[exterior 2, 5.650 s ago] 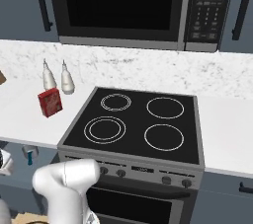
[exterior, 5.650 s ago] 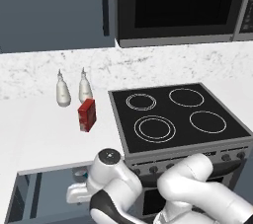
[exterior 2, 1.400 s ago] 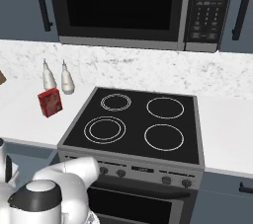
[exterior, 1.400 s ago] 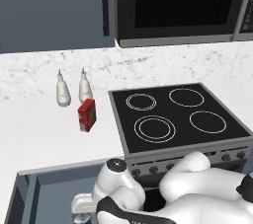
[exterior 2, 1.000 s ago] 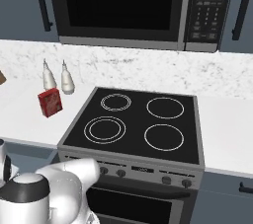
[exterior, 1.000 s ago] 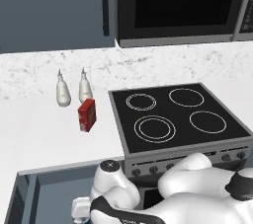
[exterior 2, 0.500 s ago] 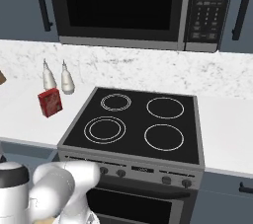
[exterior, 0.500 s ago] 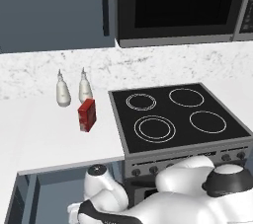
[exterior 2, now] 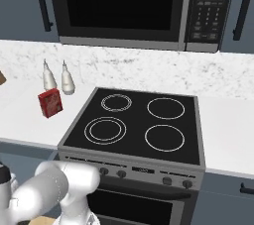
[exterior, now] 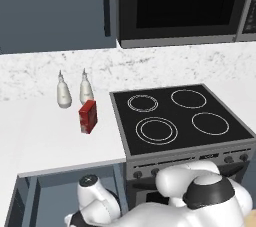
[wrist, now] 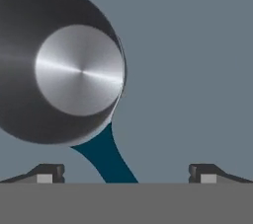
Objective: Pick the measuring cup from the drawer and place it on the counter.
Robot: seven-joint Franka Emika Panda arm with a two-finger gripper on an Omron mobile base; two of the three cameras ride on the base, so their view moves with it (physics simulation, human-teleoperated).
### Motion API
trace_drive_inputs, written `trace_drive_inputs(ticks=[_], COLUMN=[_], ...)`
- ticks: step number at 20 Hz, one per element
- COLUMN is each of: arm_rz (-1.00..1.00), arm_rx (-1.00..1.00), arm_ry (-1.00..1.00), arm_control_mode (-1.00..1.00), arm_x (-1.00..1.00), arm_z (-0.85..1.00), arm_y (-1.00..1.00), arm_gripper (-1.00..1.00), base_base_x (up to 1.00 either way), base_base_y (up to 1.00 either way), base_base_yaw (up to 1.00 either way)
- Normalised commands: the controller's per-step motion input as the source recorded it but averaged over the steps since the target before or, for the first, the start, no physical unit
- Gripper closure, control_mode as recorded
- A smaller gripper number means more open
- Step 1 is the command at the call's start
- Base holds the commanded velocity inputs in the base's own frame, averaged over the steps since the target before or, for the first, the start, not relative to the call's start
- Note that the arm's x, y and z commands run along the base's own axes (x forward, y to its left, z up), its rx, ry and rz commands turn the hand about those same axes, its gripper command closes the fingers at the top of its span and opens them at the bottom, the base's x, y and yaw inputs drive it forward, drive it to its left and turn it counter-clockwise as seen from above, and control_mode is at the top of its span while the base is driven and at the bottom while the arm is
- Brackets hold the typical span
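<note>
1. Gripper (wrist: 123,172) looks straight down into the drawer (wrist: 197,70), its two dark fingertips (wrist: 45,172) spread wide apart with nothing between the pads but the teal handle passing through the gap.
2. The measuring cup (wrist: 62,65) stands upright on the blue-grey drawer floor, seen from above: a round grey metal bowl with a bright flat bottom, up and toward the left fingertip in the hand view.
3. Its teal-blue handle runs from the bowl's rim down toward the bottom of the hand view, ending between the two fingertips, nearer the left one; whether either tip touches it cannot be told.
4. In the left base view the drawer (exterior: 50,191) stands pulled out below the white counter (exterior: 45,141), left of the stove (exterior: 180,121), and the arm bends down into it.
5. On the counter, well away from the drawer, two white shakers (exterior: 64,93) stand side by side near the backsplash, with a red box (exterior: 88,116) just in front of them.
6. A microwave (exterior 2: 119,8) hangs above the stove, with blue-grey upper cabinets (exterior: 55,8) beside it.
</note>
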Motion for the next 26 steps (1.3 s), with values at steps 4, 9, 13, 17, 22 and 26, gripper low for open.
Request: trace_drive_inputs(ticks=[4, 9, 13, 17, 22, 26], arm_rz=[0.0, 0.0, 0.0, 0.0, 0.0, 0.05], arm_rx=[-0.02, -0.01, 0.0, 0.0, 0.0, 0.0], arm_ry=[0.0, 0.0, 0.0, 0.0, -0.02, -0.04], arm_control_mode=[-1.0, -1.0, -1.0, -1.0, -1.0, -1.0], arm_x=[0.0, 0.0, 0.0, 0.0, -0.18, -0.15], arm_z=[-0.2, -0.27, -0.07, 0.0, 0.2, 0.76], arm_y=[0.05, 0.04, 0.0, 0.0, 0.0, -0.17], arm_gripper=[-1.0, -1.0, 1.0, 1.0, 1.0, 1.0], base_base_x=[0.0, 0.0, 0.0, 0.0, 0.0, 0.0], base_base_y=[0.0, 0.0, 0.0, 0.0, 0.0, 0.0], base_base_yaw=[0.0, 0.0, 0.0, 0.0, 0.0, 0.0])
